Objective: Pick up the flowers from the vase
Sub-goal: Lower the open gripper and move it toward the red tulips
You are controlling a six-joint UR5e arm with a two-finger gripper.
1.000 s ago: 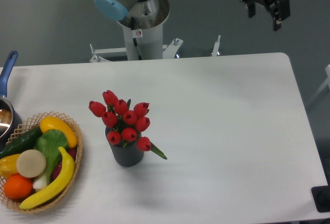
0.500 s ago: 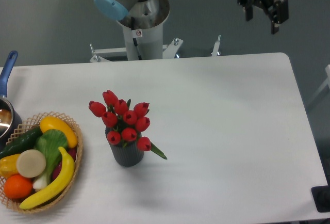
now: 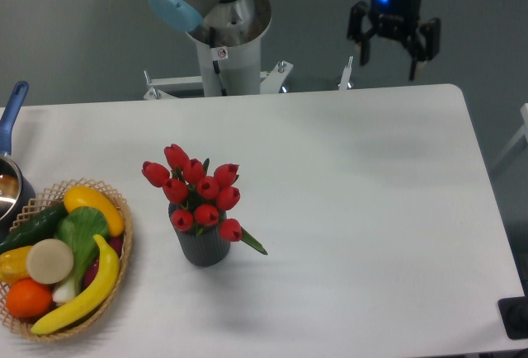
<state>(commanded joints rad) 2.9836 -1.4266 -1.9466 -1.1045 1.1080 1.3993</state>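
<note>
The flowers (image 3: 198,189), a bunch of red closed tulips with green leaves, stand in the vase (image 3: 203,247), a short dark grey ribbed cylinder left of the middle of the white table (image 3: 371,209). My gripper (image 3: 388,54) hangs open and empty above the table's far edge, well to the right of and behind the flowers. Its two dark fingers point down with a wide gap between them.
A wicker basket (image 3: 124,251) of fruit and vegetables sits at the front left. A pot with a blue handle (image 3: 11,110) is at the left edge. The arm's base (image 3: 227,40) stands behind the table. A dark object (image 3: 516,317) is at the front right corner.
My gripper has moved left and down from the top right corner toward the table's far edge, and has turned so both fingers face the camera.
</note>
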